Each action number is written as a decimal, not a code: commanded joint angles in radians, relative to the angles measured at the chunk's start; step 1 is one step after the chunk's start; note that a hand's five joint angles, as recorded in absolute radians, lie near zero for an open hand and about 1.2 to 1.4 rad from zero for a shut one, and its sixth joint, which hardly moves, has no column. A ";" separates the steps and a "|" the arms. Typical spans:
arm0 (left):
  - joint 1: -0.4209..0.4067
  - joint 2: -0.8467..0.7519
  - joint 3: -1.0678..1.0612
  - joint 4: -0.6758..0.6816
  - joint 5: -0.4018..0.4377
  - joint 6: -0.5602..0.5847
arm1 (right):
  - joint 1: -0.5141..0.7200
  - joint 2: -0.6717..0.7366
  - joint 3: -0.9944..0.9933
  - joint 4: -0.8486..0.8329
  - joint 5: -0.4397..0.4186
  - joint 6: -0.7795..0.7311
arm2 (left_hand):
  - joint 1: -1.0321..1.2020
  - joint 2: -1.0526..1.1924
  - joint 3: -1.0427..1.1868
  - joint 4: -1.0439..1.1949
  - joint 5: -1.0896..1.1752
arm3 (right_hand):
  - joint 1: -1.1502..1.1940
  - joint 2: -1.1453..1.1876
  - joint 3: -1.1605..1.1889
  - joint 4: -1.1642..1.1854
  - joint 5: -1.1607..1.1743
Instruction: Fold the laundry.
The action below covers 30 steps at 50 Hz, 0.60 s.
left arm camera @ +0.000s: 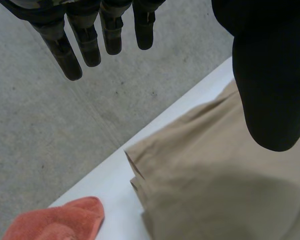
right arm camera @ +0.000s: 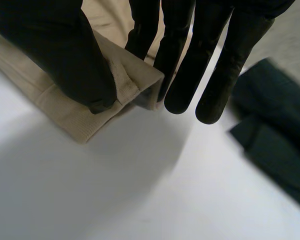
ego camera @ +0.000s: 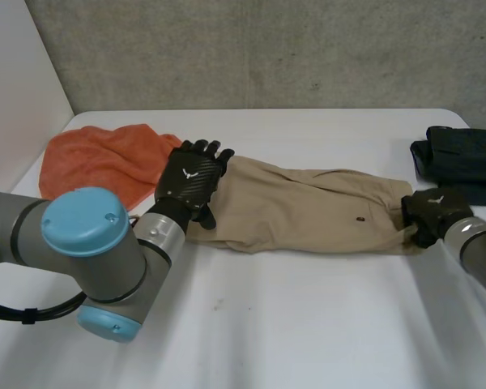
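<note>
Two arms met the tan garment (ego camera: 308,207), one at each end, as it lay stretched across the middle of the white counter (ego camera: 292,332). The left robot hand (ego camera: 193,178) was over the garment's left end, its fingers straight and slightly spread and its thumb held out above the cloth. Whether its palm touched the fabric could not be told. The right robot hand (ego camera: 431,212) was at the opposite end, pinching a corner of the hem between the thumb on top and straight fingers behind the raised edge, so that this corner stood a little off the counter. An orange cloth (ego camera: 105,162) lay crumpled just beside the left robot hand, close to the garment's left end but with a strip of bare counter between them. A dark folded garment (ego camera: 462,158) lay near the right robot hand, at the counter's far right side, apart from the tan one.
</note>
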 commanded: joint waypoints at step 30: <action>0.101 0.236 -0.143 -0.068 0.003 -0.010 | 0.542 0.140 -0.341 -0.104 -0.281 -0.331 | -0.015 -0.029 -0.040 -0.031 -0.047 | 0.489 0.217 0.216 0.206 0.260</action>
